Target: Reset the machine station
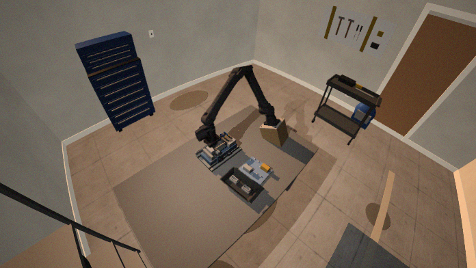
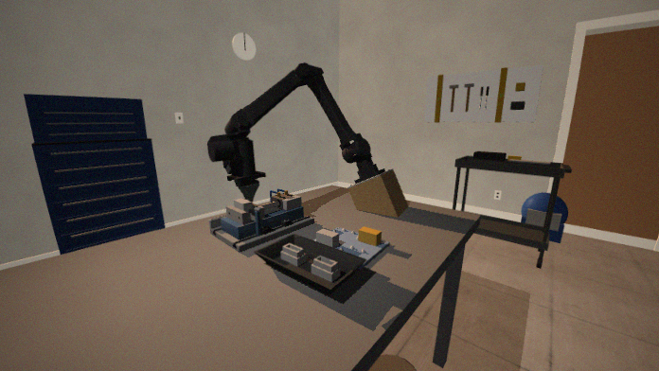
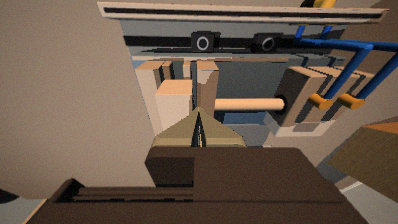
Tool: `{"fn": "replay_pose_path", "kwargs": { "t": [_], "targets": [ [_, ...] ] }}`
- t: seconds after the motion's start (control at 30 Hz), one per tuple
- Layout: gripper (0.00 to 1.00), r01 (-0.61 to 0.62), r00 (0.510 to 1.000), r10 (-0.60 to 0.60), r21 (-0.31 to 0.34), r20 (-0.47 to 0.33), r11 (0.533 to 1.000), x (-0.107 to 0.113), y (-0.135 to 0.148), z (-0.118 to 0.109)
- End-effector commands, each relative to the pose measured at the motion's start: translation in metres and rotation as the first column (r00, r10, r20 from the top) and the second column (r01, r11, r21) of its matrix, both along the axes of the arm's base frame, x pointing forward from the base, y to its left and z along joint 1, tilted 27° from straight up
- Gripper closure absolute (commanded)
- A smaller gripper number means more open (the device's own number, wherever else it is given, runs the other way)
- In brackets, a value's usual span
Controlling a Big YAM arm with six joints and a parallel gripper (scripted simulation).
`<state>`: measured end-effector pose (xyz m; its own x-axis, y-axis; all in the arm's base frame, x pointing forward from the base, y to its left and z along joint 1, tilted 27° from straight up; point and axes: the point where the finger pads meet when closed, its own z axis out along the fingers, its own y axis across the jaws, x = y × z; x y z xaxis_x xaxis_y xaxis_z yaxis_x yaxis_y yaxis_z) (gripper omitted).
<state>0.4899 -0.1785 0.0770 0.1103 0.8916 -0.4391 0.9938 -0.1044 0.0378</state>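
Observation:
My gripper (image 2: 249,195) is shut and holds nothing. It points straight down just above the vise (image 2: 265,214); in the wrist view its closed fingertips (image 3: 198,131) hang over the gap between the jaws. A pale gray block (image 3: 174,102) lies just beyond the tips by the hose-free jaw; I cannot tell how it is seated. The jaw with blue hoses (image 3: 305,95) is to the right, with a rod (image 3: 250,104) between. The black outfeed tray (image 2: 310,262) holds two pocketed parts (image 2: 293,253) (image 2: 325,267), pockets up. The infeed plate (image 2: 355,241) carries a gray blank (image 2: 328,237) and a brass blank (image 2: 369,235).
The arm's tan base block (image 2: 379,193) stands behind the infeed plate. The table's right edge (image 2: 426,284) runs close to the tray and plate. A blue tool chest (image 2: 92,170) and a black cart (image 2: 511,199) stand off the table.

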Motion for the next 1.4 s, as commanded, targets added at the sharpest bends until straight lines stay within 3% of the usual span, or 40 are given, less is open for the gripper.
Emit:
{"fn": "replay_pose_path", "kwargs": {
  "t": [0.0,0.47,0.87,1.37],
  "targets": [
    [1.00,0.000,0.997,0.001,-0.014,0.076,1.000,0.025,-0.005,0.016],
    [1.00,0.004,0.998,-0.004,-0.011,0.058,1.000,-0.005,-0.006,0.014],
    [1.00,0.010,0.997,-0.009,-0.014,0.076,1.000,0.001,-0.007,0.025],
    [1.00,-0.005,0.996,0.006,-0.016,0.090,1.000,0.009,0.018,0.059]
  ]
}}
